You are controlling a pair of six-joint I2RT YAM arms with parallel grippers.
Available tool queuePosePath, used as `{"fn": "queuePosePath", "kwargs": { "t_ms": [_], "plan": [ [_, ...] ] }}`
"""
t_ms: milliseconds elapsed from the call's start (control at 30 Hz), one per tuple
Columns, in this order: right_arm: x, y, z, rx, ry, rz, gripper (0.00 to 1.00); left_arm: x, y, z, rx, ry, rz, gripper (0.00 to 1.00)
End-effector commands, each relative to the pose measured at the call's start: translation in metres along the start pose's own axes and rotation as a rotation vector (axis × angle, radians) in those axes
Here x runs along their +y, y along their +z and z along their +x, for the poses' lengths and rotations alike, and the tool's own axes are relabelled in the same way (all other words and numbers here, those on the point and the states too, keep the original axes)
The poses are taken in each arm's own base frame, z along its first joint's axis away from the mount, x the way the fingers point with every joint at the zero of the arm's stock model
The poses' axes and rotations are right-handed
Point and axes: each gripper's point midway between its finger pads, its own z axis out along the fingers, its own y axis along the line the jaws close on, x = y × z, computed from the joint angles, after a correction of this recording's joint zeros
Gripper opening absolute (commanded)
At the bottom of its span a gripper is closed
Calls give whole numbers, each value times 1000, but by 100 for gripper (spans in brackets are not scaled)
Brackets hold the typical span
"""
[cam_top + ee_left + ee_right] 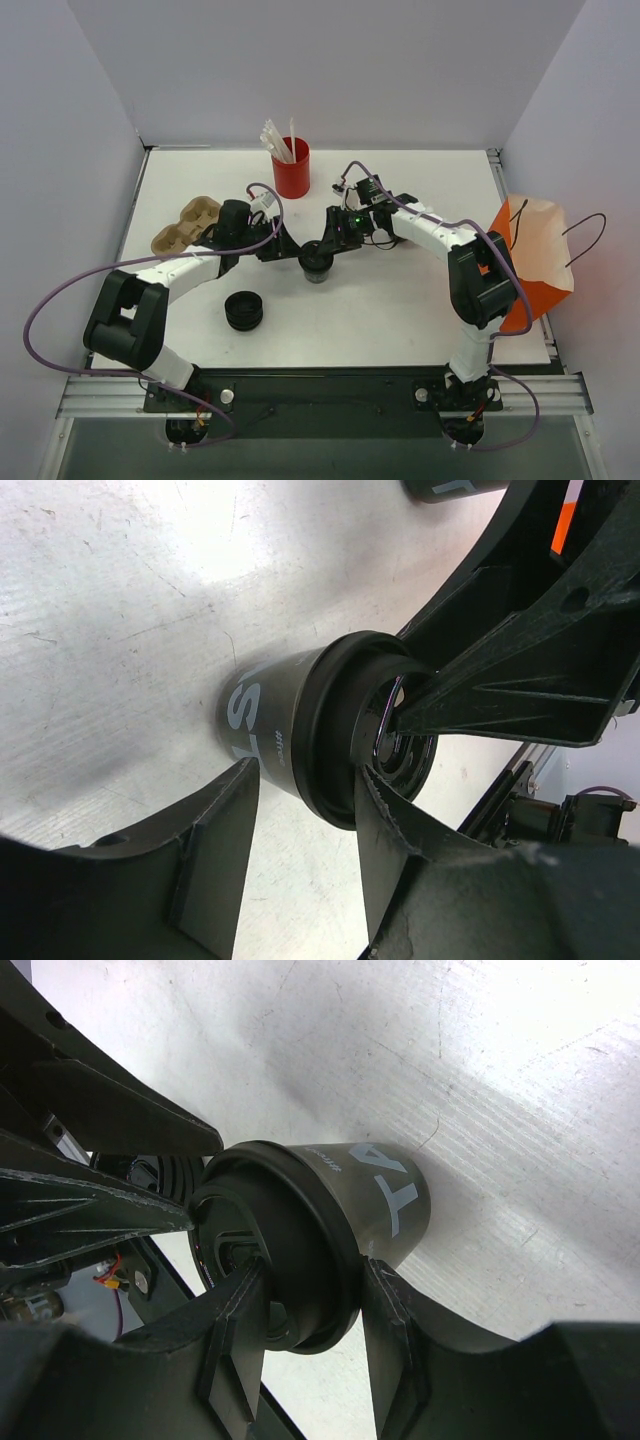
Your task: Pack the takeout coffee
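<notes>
One takeout coffee (318,266), a small black cup with white lettering and a black lid, stands near the table's middle. My right gripper (332,243) reaches it from the right and is shut on the lid's rim. In the right wrist view one finger lies on the lid (300,1230) and the other sits under the rim against the cup wall (390,1195), around my right gripper (315,1268). My left gripper (294,252) comes in from the left. Its jaws straddle the same rim (335,720), open around my left gripper (308,772), with a gap beside the cup body (265,720).
A low stack of loose black lids (243,310) lies near the front left. A brown cardboard cup carrier (185,225) sits at the left. The red cup of white straws (291,166) stands at the back. The orange paper bag (535,262) hangs over the right edge.
</notes>
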Motion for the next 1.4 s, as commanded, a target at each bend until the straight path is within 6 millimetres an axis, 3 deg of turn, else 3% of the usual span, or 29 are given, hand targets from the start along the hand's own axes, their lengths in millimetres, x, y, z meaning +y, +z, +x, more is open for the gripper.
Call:
{"fn": "queuePosePath", "kwargs": {
  "t_ms": [0,400,733,1267,1367],
  "plan": [
    [-37,12,35,119,23,146,35,22,4,6,-15,19,-67,51],
    [-41,13,41,132,22,152,34,20,-14,5,-72,38,-92,50],
    [-40,11,39,127,23,149,34,23,-14,6,-75,29,-106,50],
    [-38,11,37,123,27,139,34,-10,-20,-10,-117,63,13,50],
    [-37,11,37,121,26,137,34,-9,-17,-8,-110,60,12,50]
  ]
}}
